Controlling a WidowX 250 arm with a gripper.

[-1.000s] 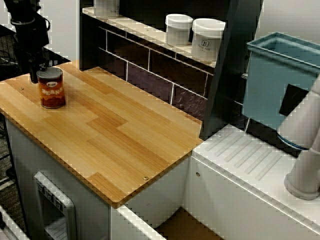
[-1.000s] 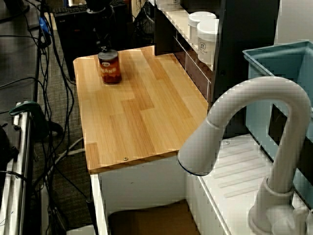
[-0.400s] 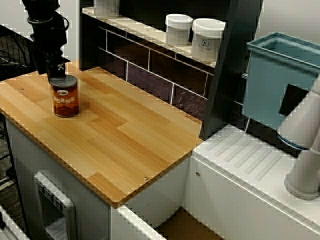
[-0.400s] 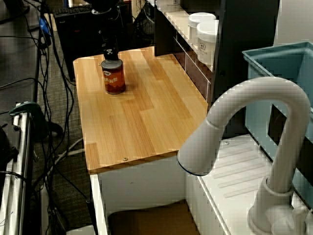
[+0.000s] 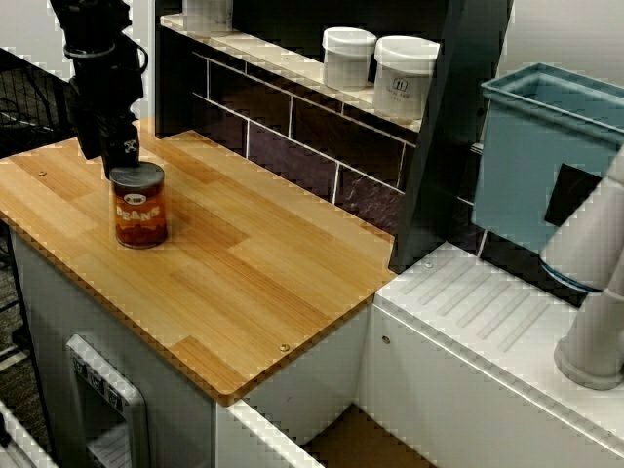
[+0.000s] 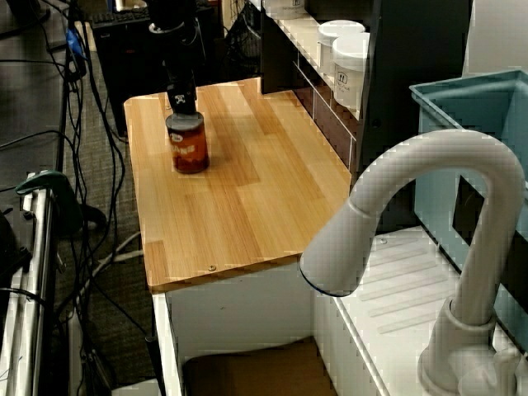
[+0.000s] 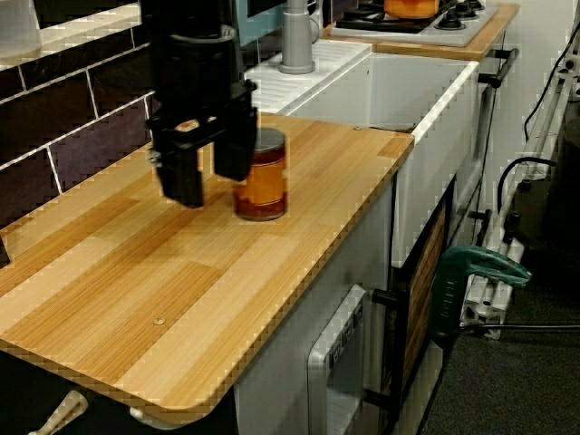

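Observation:
A red beans can [image 5: 140, 207] stands upright on the left part of the wooden counter [image 5: 253, 263]. My black gripper [image 5: 121, 162] hangs just behind it at its far-left side, fingertips near the can's top rim. In the view over the faucet the gripper [image 6: 182, 105] sits right behind the can [image 6: 189, 147]. The low view from the counter's end shows the gripper [image 7: 207, 170] open, nothing between its fingers. One finger [image 7: 234, 149] overlaps the can [image 7: 266, 178] and seems to touch its side.
Two white jars [image 5: 349, 57] [image 5: 405, 76] stand on the shelf above dark tiles. A teal bin [image 5: 546, 146] and a white faucet [image 6: 429, 214] are to the right, past a dark post. A sink [image 7: 426, 82] adjoins the counter. Cables lie on the floor [image 6: 49, 165].
The can has slid right and toward the counter's front, staying upright. The gripper has followed close behind it the same way.

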